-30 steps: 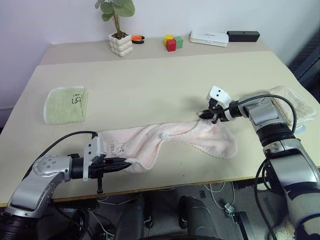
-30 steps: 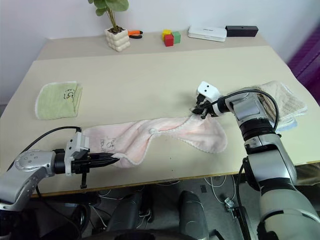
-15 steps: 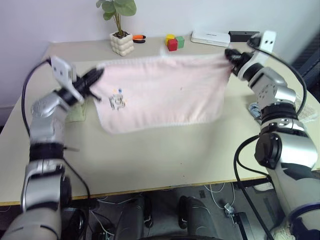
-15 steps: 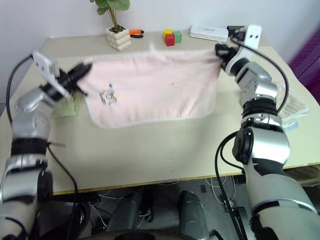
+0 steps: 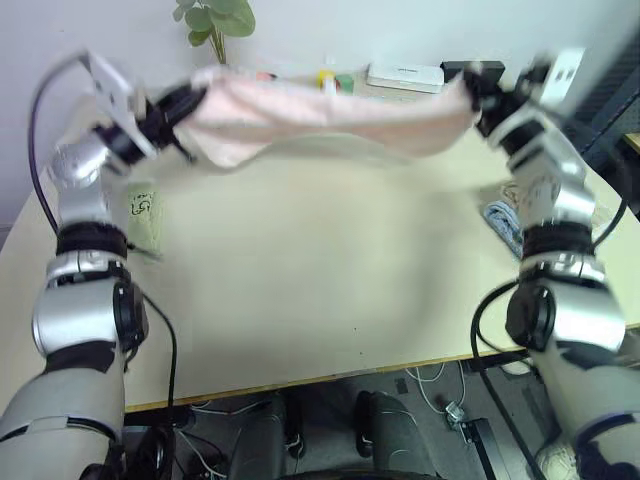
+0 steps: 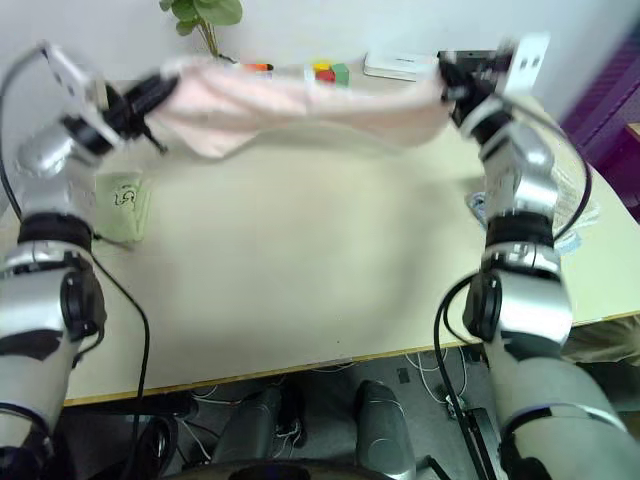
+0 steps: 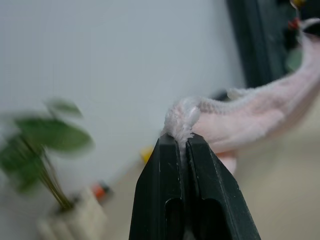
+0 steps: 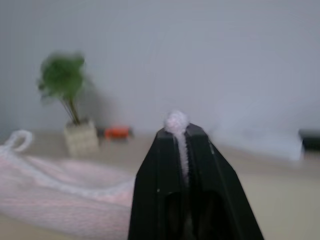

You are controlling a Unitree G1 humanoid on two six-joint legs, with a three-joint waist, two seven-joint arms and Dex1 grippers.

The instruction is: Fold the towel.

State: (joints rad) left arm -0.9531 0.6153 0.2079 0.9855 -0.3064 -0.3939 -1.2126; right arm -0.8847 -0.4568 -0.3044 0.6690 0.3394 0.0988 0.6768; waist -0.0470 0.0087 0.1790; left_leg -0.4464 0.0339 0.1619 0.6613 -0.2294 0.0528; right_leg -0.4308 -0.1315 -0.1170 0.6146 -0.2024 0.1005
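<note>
- Two head views: we've got the towel (image 5: 330,115) swung up level over the table's (image 5: 320,270) far end; half a second ago it hung flat like a sheet.
- Left wrist: left gripper (image 7: 182,142) pinches one corner tight.
- Right wrist: right gripper (image 8: 179,134) clamps the other.

An office or lab corner: a plain beige table (image 5: 300,300) against a bare white wall (image 5: 320,30), with a potted plant (image 5: 215,20), a white router-like box (image 5: 404,76) and loose cables (image 5: 440,385) underneath.
</note>
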